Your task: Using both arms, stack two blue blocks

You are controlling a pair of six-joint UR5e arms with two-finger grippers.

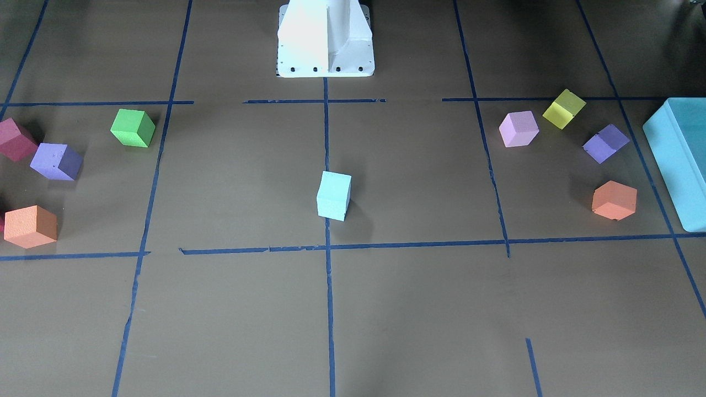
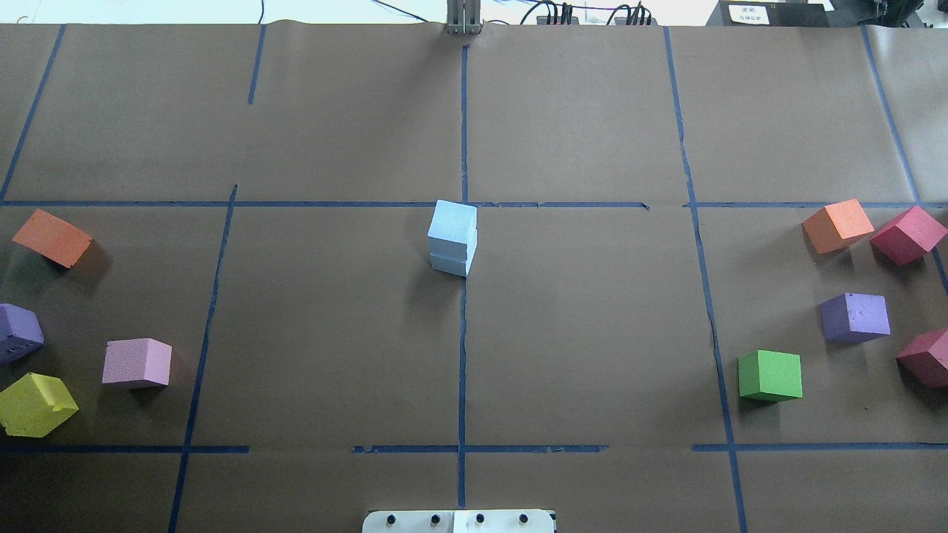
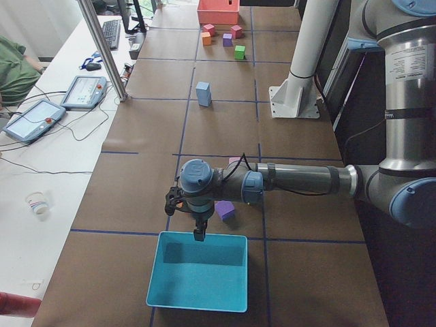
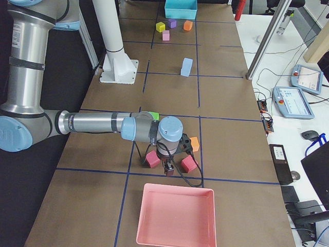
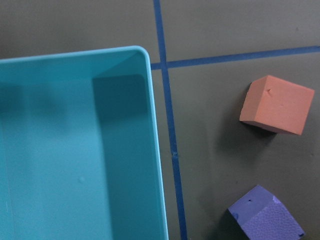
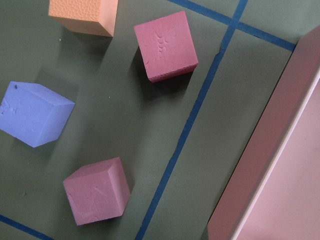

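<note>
Standing blocks (image 2: pixel 452 231), seemingly far from grippers (image 3: pixel 198 235) (image 4: pixel 168 170)

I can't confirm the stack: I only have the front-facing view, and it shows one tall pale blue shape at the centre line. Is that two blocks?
Observer: Yes. The overhead view shows a seam across it: two blue blocks, one on the other.
Operator: No arms show here. Where is the left one?
Observer: The left pincer hangs over the edge of the teal box, seen from the left-end camera.
Operator: And the right?
Observer: The right pincer hangs over two red cubes beside a pink tray.
</note>
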